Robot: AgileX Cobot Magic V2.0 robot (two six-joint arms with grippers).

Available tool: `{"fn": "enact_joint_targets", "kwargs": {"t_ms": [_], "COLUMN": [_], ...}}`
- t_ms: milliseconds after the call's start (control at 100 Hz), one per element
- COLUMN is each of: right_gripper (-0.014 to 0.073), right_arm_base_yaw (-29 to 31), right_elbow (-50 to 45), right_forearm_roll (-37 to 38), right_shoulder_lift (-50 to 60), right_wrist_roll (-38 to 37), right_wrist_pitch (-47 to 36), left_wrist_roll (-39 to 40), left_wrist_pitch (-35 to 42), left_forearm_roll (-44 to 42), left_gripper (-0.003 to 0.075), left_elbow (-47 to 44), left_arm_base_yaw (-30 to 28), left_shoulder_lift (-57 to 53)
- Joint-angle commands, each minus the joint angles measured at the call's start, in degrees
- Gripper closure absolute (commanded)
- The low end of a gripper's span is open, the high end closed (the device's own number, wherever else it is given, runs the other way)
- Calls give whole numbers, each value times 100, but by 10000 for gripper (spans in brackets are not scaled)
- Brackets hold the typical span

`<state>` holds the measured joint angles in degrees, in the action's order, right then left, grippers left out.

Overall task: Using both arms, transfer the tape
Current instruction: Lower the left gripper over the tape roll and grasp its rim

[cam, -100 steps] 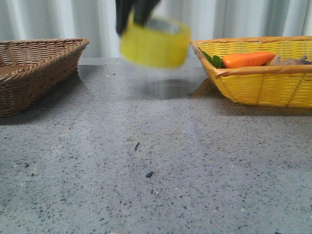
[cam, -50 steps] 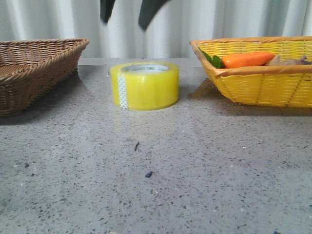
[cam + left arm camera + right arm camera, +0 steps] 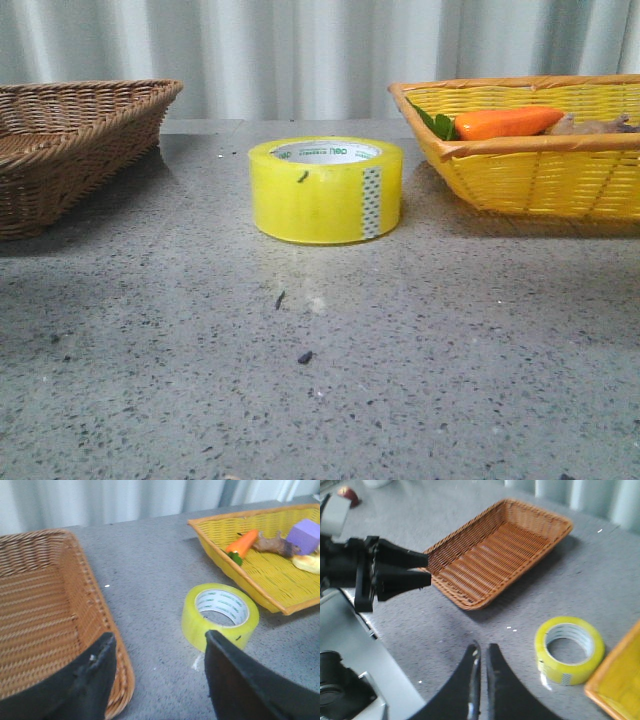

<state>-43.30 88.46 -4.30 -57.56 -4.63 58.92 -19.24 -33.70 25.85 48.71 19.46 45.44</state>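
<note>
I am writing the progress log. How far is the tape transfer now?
Done: the tape lies flat on the table between the yellow basket and the brown basket, held by nobody. In hand: the left gripper is open well away from it. Left: grasping it and placing it, probably in the brown basket.

Left tool: two broad matte-black fingers with rounded upper edges; a small pale chip marks one inner corner. Right tool: two slim black fingers tapering to glossy tips. Left arm seen from the right wrist: black angular housing, grey-white cylindrical joint, pale grey base plate.
</note>
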Motion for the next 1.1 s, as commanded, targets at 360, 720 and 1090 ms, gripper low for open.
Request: {"fn": "enact_joint_targets", "kwargs": {"t_ms": [360,720,1090], "right_gripper": [634,634,635], "right_arm_base_yaw": [184,293,293], "right_elbow": [-3853,-3853,-3864], "right_forearm_roll": [1626,1617,1579], "right_shoulder_lift": [4357,4393,3904], "right_wrist_roll": [-1125,-1125,-1125], "right_wrist_pitch": [-2115,-1641,-1654], "left_wrist_roll": [-293,188,188], "left_wrist_pitch": [-764,-2084,-1673], "left_forearm_roll": [184,48,60], "left_gripper": [353,269,247], "left_elbow": [2698,4094,4094], "left_arm_base_yaw": [828,828,1104], "left_shoulder_lift": [3011,4950,5474]}}
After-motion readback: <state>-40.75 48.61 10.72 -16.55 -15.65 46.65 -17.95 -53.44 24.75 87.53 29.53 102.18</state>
